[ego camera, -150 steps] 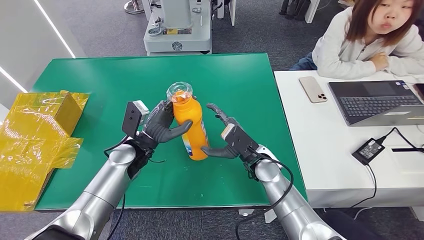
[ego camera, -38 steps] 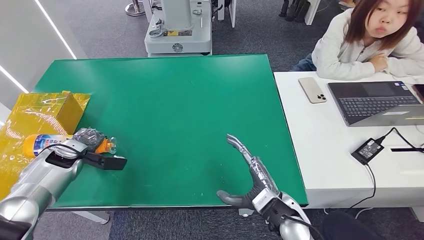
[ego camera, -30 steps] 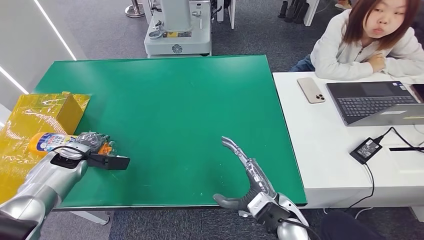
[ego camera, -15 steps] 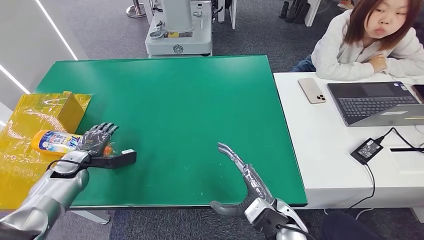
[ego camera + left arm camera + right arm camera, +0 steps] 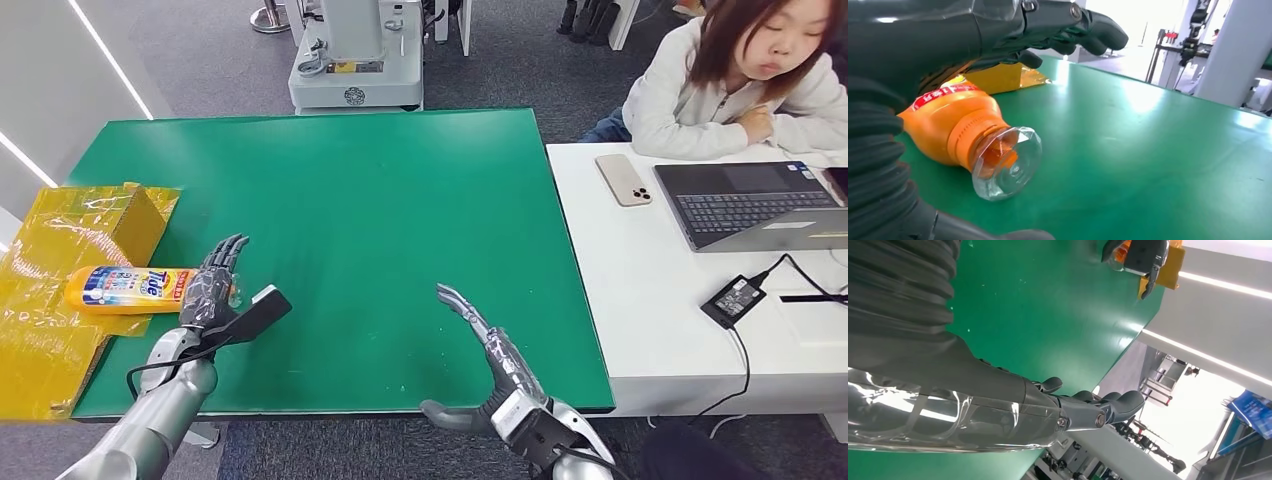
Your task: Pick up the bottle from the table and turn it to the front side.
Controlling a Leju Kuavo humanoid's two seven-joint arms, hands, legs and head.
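Observation:
The orange bottle (image 5: 125, 289) lies on its side at the green table's (image 5: 380, 200) left edge, its printed label facing up and its body partly over yellow wrapping. In the left wrist view its clear faceted cap (image 5: 1007, 162) rests on the green surface. My left hand (image 5: 208, 290) hovers over the cap end with fingers (image 5: 1068, 27) spread, holding nothing. My right hand (image 5: 492, 358) is open near the table's front edge, fingers stretched forward, far from the bottle. The right wrist view shows the same hand (image 5: 1083, 410) above the table.
A yellow-wrapped box (image 5: 95, 225) stands on the table's left side. On the right, a white table (image 5: 650, 300) holds a phone (image 5: 625, 180), a laptop (image 5: 760, 205) and a power adapter (image 5: 737, 300); a person (image 5: 740, 80) sits behind it. A white machine base (image 5: 355, 60) stands beyond the green table.
My left hand carried the bottle from the table's middle to the left edge, laid it on its side, let go and spread its fingers. My right hand drew back to the front edge.

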